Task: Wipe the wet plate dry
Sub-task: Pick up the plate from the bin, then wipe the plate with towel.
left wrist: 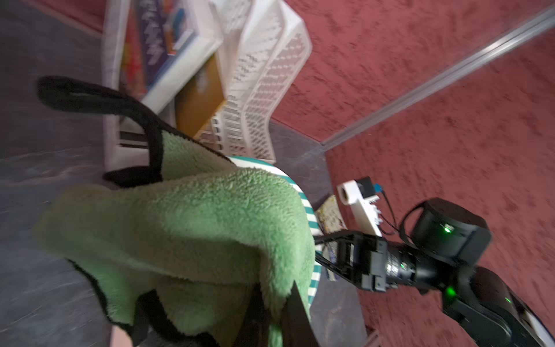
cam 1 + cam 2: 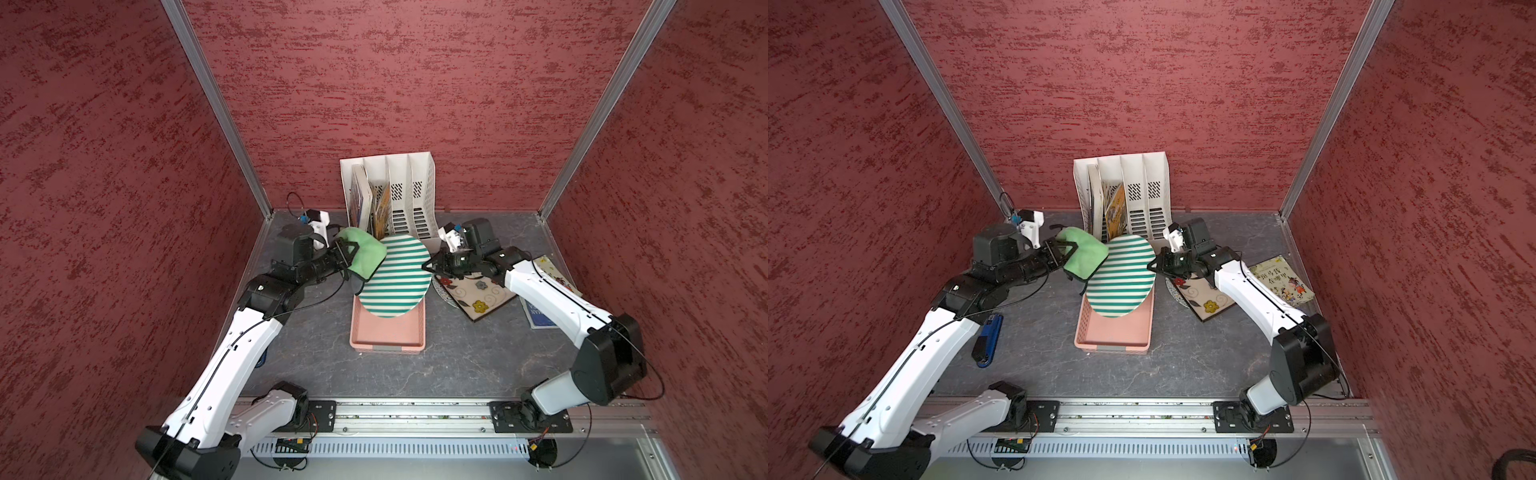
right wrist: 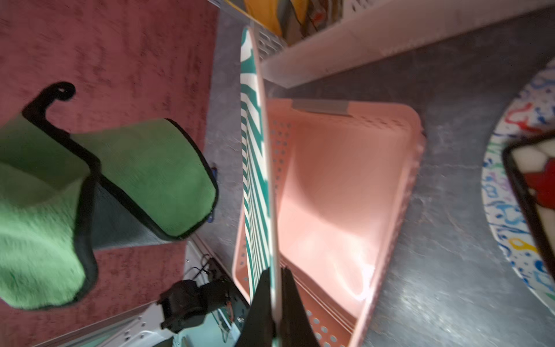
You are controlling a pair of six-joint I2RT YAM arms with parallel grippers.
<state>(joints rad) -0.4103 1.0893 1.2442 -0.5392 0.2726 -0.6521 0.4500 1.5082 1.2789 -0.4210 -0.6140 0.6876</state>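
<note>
**Striped plate** (image 2: 395, 276): round, with green and white bands. It is held tilted over the far end of the pink tray (image 2: 388, 345), its striped face turned upward. Whether its lower rim touches the tray cannot be told.

**Right pincer** (image 3: 276, 270): closed on the plate's rim, one finger on each face. The right wrist view shows the plate edge-on between them.

**Left pincer** (image 2: 351, 259): closed on the green cloth (image 2: 365, 255).

**Green cloth**: fluffy, black-edged, with a black hanging loop. It is bunched and raised beside the plate's left rim. In both top views it overlaps that rim, but the right wrist view shows a gap between its hanging fold and the striped face, so contact cannot be told.

**Pink tray**: perforated walls, set lengthwise at the middle of the counter (image 2: 457, 353).

**White file rack** (image 2: 411, 187): stands at the middle of the counter's back edge, with books upright in its left slots.

**Floral board** (image 2: 478, 293): lies just right of the tray, on top of a speckled plate (image 3: 504, 168).

**Picture book** (image 2: 1281, 280): lies flat near the counter's right edge.

**Blue tool** (image 2: 988, 338): lies near the left edge, partly under the left arm. Its type cannot be told.
</note>
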